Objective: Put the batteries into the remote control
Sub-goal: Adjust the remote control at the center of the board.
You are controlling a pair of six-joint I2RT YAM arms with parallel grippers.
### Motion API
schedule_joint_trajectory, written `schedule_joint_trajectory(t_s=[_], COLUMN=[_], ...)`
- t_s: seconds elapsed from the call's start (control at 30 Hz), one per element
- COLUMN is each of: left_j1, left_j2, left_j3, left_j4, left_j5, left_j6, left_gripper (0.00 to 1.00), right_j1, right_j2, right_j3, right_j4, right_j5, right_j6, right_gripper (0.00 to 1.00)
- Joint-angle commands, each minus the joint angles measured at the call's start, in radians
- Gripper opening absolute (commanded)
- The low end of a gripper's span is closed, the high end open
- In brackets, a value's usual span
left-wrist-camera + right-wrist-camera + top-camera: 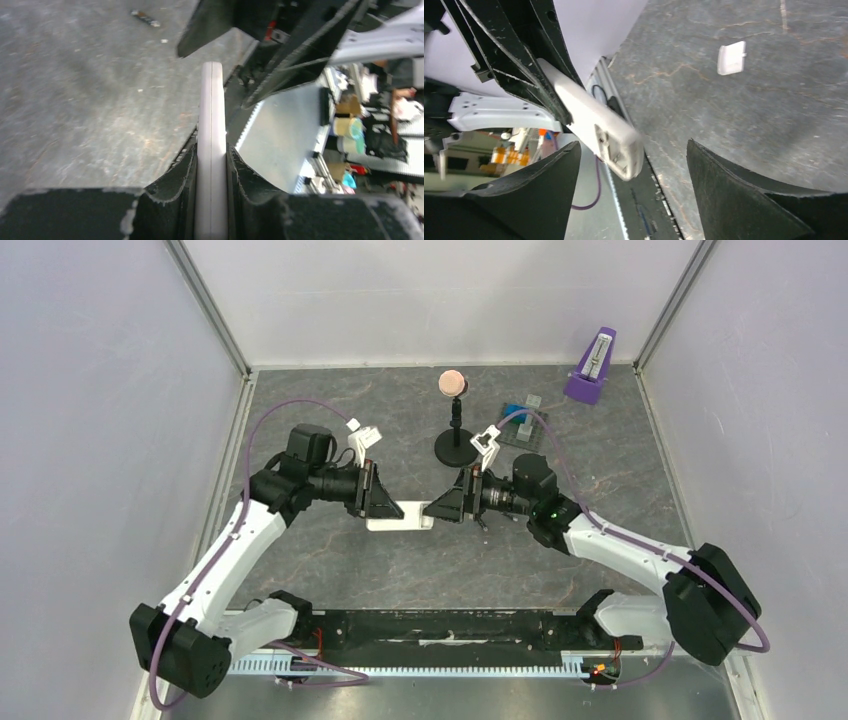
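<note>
Gripping the one remote control (211,125) by its two flat faces, the left gripper (211,165) has both black fingers (182,175) pressed hard against the white plastic. The left wrist view shows the handset edge-on, a thin seam running down its length. It is held off the table, roughly level, at the middle of the workspace between the two arms.

The right gripper (632,143) faces it from the other side. Its two broad, rough-edged black fingers (734,190) stand wide apart, and the free end of the remote sits in the gap between them, touching neither. That end shows a rectangular recess in the plain white back, but it is blurred, so I cannot tell whether anything sits inside.

One battery (145,18), a thin dark cylinder with paler ends, lies flat on the table (400,570), well apart from the remote; a second one is also in sight. One small white square piece (731,57) with rounded corners also lies flat on the surface, beyond the right fingers.

The table is matte grey with pale marbled veins and is walled by plain light panels. Toward the back stands one stand (455,450), a round black base and thin rod topped by a pinkish ball. Just beside it lies one dark grey plate (530,435) carrying small blue blocks. One purple wedge-shaped object (590,370) sits in the far right corner.
</note>
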Motion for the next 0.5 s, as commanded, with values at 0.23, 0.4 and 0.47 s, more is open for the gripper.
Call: schedule_joint_trajectory(t_s=[0.23,0.4,0.47], left_j1=[-0.002,-0.002,-0.002], left_j2=[-0.094,-0.139,-0.157], left_j3=[0.108,0.021,-0.009], left_j4=[0.222,0.493,0.588], left_j5=[0.298,0.299,0.296], left_j6=[-0.216,-0.477,-0.550], left_gripper=[0.02,0.03,0.07], right_j1=[0.043,0.058,0.067], right_j2=[-0.040,-0.036,-0.044], right_j3=[0.014,-0.010,-0.002], right_j4=[0.492,0.693,0.690], right_j5=[-0.127,-0.108,-0.085], right_j6=[0.377,0.587,0.600], right_gripper=[0.56,0.20,0.11])
